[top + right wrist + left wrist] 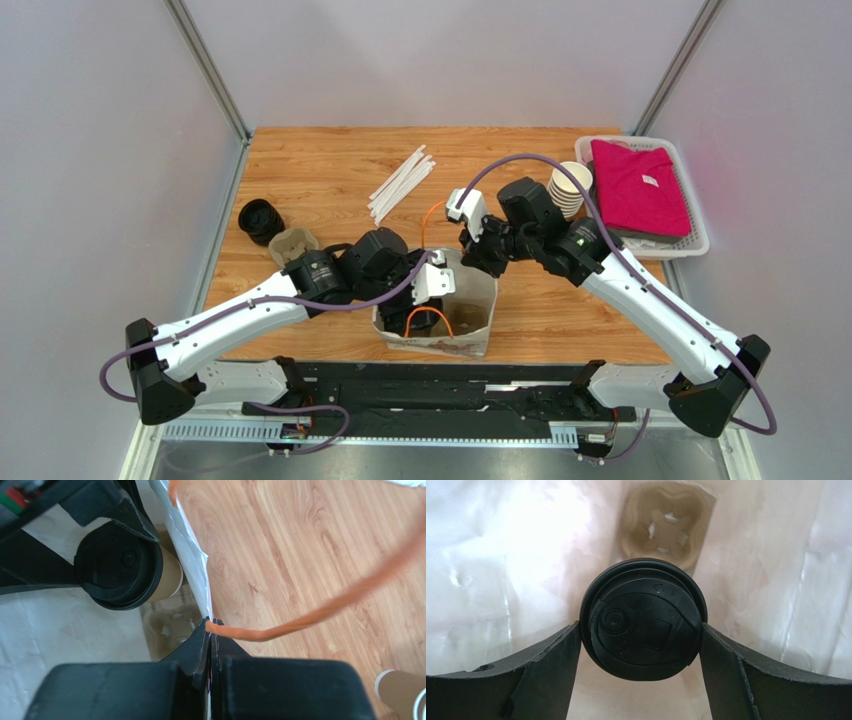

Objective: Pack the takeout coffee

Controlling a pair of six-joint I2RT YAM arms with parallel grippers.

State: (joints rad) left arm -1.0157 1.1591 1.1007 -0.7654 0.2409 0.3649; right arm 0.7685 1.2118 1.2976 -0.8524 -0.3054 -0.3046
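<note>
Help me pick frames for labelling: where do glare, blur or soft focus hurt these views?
Left wrist: the paper bag wall is blown out white on the left, the takeout coffee lid is sharp. Right wrist: the orange handle blurs toward the upper right; the tabletop grain is crisp. Top external: even light, soft shadows, no glare.
</note>
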